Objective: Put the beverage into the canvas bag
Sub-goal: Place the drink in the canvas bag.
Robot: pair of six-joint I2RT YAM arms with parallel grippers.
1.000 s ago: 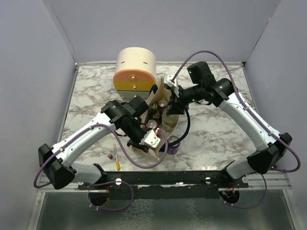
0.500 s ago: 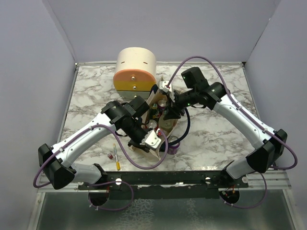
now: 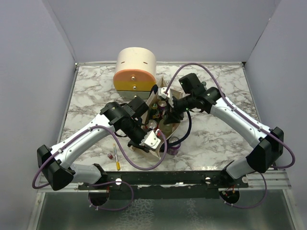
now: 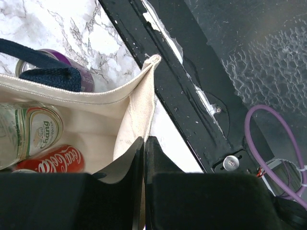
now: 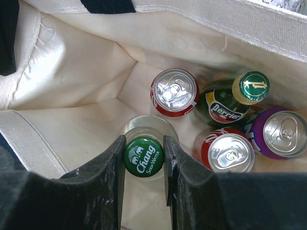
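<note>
Chang soda water bottle stands upright inside the canvas bag, and the right gripper is clamped on its green cap, beside red cans and a Perrier bottle. The left gripper pinches the bag's edge, fingers together.

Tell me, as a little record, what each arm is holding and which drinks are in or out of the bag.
left tool: shut on the rim of the canvas bag
right tool: shut on the green cap of the Chang bottle, inside the bag
drinks in bag: upper red can, lower red can, Perrier bottle, purple can
drink outside bag: second purple can, on the marble table
behind bag: drawer box
</note>
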